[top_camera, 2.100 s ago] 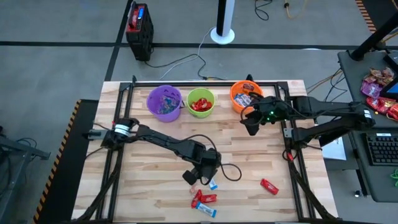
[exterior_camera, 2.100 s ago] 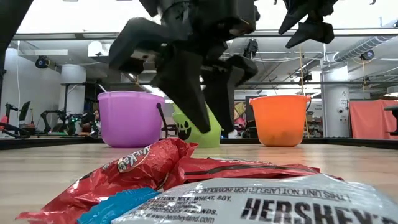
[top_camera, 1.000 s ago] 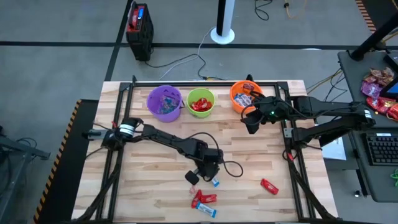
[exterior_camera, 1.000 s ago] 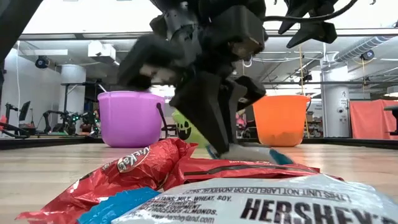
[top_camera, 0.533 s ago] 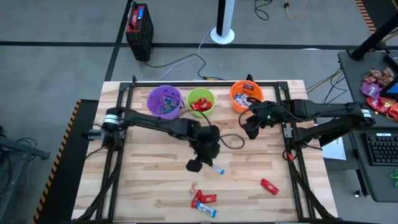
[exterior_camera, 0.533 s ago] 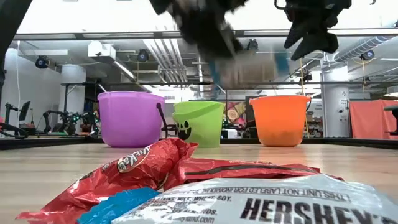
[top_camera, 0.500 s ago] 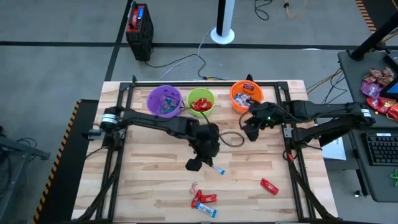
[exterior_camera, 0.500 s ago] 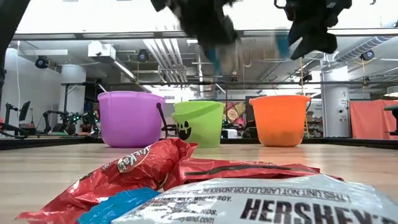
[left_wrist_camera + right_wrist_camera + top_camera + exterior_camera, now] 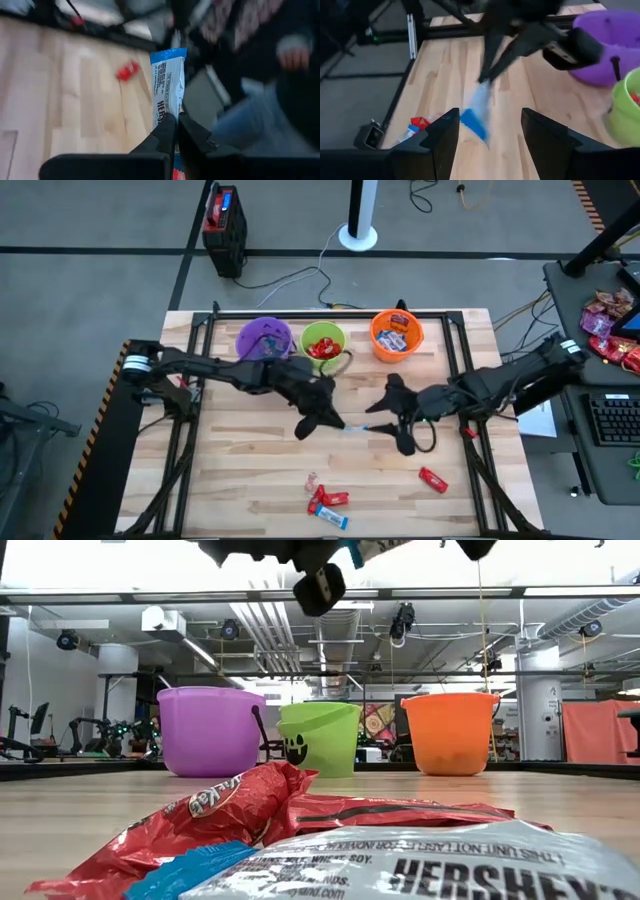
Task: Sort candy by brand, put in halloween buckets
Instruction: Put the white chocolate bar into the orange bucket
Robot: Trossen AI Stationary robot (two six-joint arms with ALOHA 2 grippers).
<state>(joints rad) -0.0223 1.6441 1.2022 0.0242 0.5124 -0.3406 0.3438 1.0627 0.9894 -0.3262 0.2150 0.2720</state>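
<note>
High view, candy bar: the left gripper (image 9: 335, 421) has its fingers pressed together on one end of a blue-and-white candy bar (image 9: 357, 427), held above the middle of the table (image 9: 240, 470).
High view, right arm: the right gripper (image 9: 393, 417) is just beside the free end of the bar, with its fingers spread wide.
High view, buckets: the purple bucket (image 9: 265, 340), the green bucket (image 9: 323, 345) and the orange bucket (image 9: 397, 335) stand in a row at the far edge of the table, each with candy inside.
High view, loose candy: a small pile of red and blue pieces (image 9: 327, 504) lies near the front edge, and a single red piece (image 9: 433, 478) lies apart to its right.
High view, change: half a second before, the right gripper was close to the orange bucket; now it is at the centre, facing the left gripper, and the bar is nearer to the buckets.
Low view: red wrappers (image 9: 215, 815) and a white bar wrapper (image 9: 440, 865) fill the foreground; the three buckets stand behind; dark parts of the arms and a bit of the held bar show at the top.
Left wrist view: the bar (image 9: 168, 82) is white with blue ends and dark print, pinched at one end between the two dark fingers (image 9: 165, 131).
Right wrist view: the bar (image 9: 479, 112) hangs blurred, blue and white, from the other gripper, between the two open fingers (image 9: 445, 131) of the right gripper.
</note>
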